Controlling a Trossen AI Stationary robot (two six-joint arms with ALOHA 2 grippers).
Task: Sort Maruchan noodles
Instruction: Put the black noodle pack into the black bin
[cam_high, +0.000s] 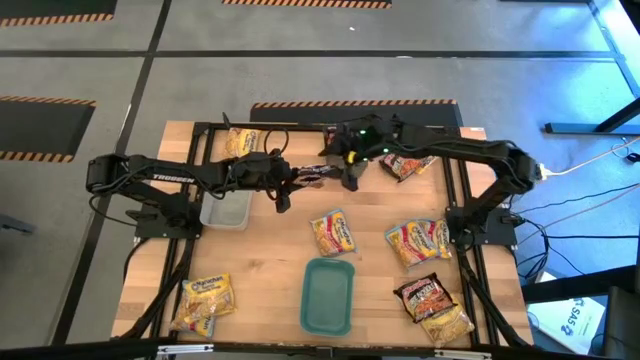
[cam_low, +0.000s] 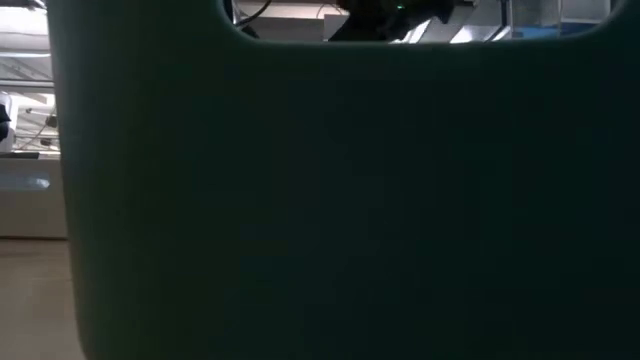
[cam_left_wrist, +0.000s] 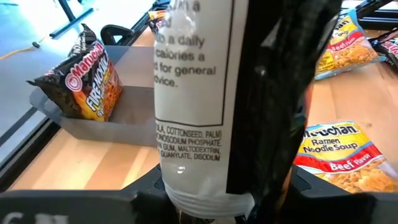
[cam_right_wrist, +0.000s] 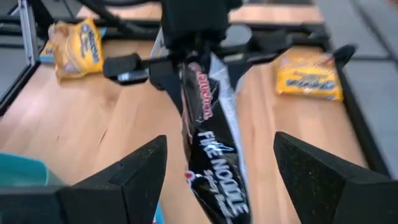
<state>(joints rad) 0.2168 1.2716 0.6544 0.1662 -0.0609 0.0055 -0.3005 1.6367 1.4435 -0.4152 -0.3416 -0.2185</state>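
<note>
Taking the far edge of the table as 12 o'clock: over at 9 o'clock the clear tub is sitting empty as far as I can tell, and right above its 3 o'clock side the left gripper is hanging near the table's middle, clamped on the end of a dark Maruchan packet and holding it up in the air. The packet's back panel is facing the left wrist camera, and I'm reading "a daily", "calories a", "for general" and a block of ingredients, including "COTTONSEED, PALM" and "MALTODEXTRIN". On the front, "FIRE NOODLE" is running down it in white. Just at the packet's 3 o'clock, the right gripper is moving with its fingers spread wide on either side of the packet's free end, not touching it as far as I can see. So I'm guessing a handover is going on: next the right one needs to pinch that free end before the left lets go, then carry it to 1 o'clock, where a second tub is already holding another dark packet reading "Maruchan" and "FIRE". Between the two, at about 6 o'clock from the held packet, a pale packet is lying flat, reading "Ramen Noodle Soup, Beef Flavor". The rest are lying loose around the teal tray, with yellow ones at 7 and 11 o'clock.
</note>
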